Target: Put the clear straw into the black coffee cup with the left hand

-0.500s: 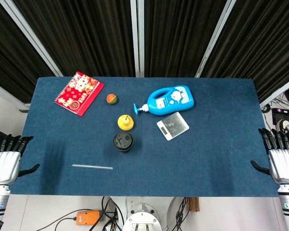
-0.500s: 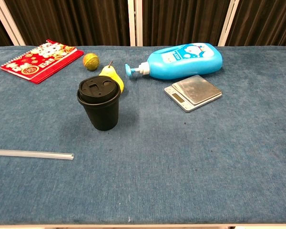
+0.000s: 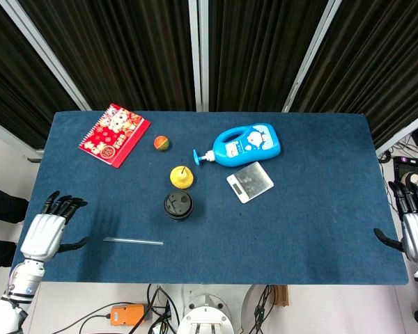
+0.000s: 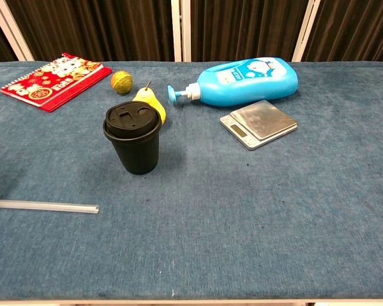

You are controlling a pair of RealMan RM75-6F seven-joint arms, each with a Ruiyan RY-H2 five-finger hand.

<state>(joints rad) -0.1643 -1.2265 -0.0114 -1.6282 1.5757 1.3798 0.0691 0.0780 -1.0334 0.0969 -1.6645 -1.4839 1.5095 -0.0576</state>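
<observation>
Blue bench cloth (image 3: 313,229): covers the whole bench top, with everything lying on it.
Clear straw (image 3: 133,241): lies flat near the front edge, left of centre, touched by neither hand; in the chest view it runs in from the left border (image 4: 43,206).
Black coffee cup (image 3: 177,205): upright with its lid on, just behind the straw's right end and apart from it.
Left hand (image 3: 50,228): over the front-left corner of the bench, fingers spread and pointing away from the robot, holding nothing; near the straw's left end without touching it.
Right hand (image 3: 416,226): off the front-right edge, fingers apart, holding nothing.
Yellow pear (image 3: 182,177): just behind the cup.
Small ball (image 3: 161,143): behind the pear.
Red notebook (image 3: 114,135): back left.
Blue pump bottle (image 3: 242,145): lying on its side, right of the ball.
Silver scale (image 3: 249,181): just in front of the bottle.
</observation>
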